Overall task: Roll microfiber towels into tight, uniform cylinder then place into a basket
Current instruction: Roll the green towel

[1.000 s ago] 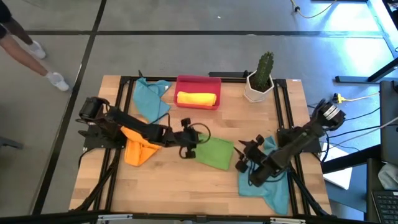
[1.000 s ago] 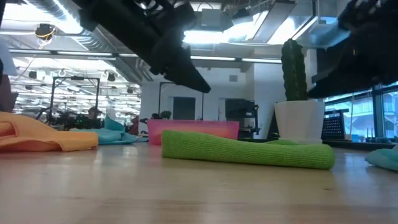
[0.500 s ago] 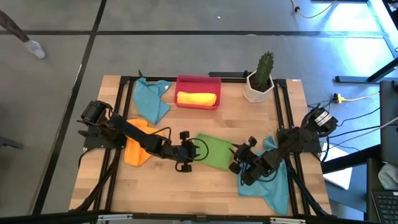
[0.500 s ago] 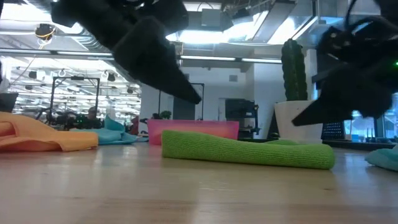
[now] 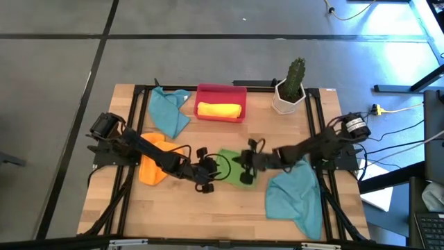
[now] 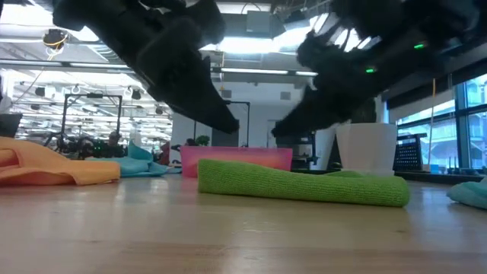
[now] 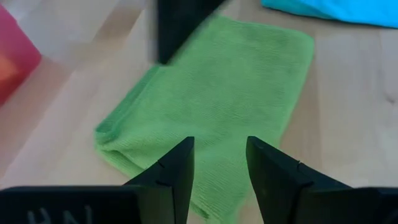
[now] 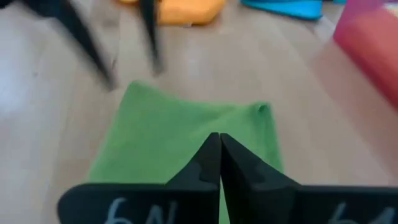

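Mid-table on bare wood: green towel folded flat, unrolled. Left gripper parted above one end, right gripper closed above the other. Next, probably: pinch an edge, start rolling.

The right pincer is swinging in off the blue towel at the desk's right side and is now hovering over the right part of the green towel, fingers pressed together. The left pincer is sliding across to the green towel's left edge, fingers parted. The blue towel is lying uncovered now.
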